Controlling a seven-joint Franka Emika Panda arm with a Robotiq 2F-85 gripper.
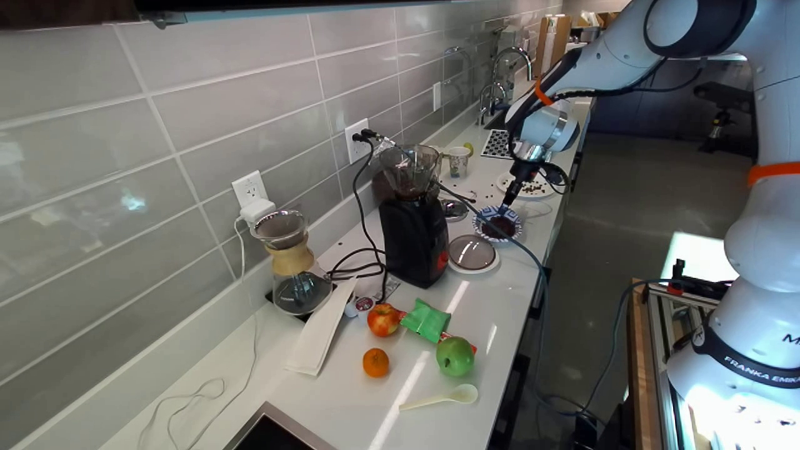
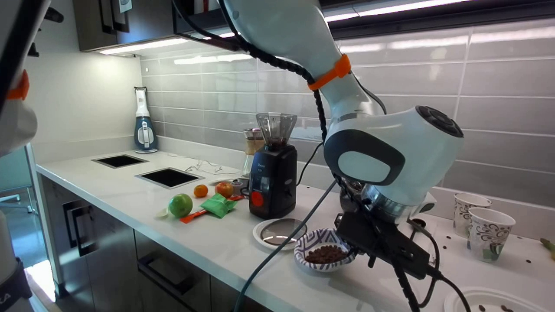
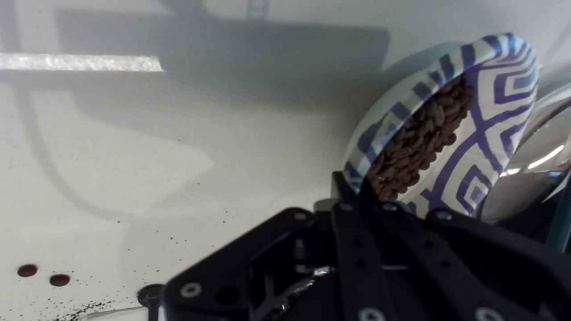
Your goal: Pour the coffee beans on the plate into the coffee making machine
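Note:
The coffee beans point(image 3: 424, 133) lie in a heap in a small white bowl-like plate with blue pattern point(image 3: 495, 147). In both exterior views the patterned plate point(image 1: 478, 220) point(image 2: 307, 245) is at the counter, right of the coffee machine. My gripper point(image 3: 354, 187) is closed on the plate's near rim, one finger inside and one outside. The fingertips are partly hidden in an exterior view point(image 2: 352, 253). I cannot tell whether the plate touches the counter. The coffee machine point(image 1: 409, 240) point(image 2: 275, 186) is black with a red knob and a clear open hopper point(image 1: 409, 169) on top.
A white-rimmed round lid point(image 1: 473, 252) lies between machine and patterned plate. A cable point(image 2: 288, 236) hangs across in front of them. A white plate with scattered beans point(image 2: 503, 294), paper cups point(image 2: 490, 236), a glass carafe point(image 1: 302, 294), a green apple point(image 1: 455, 356) and other fruit stand around.

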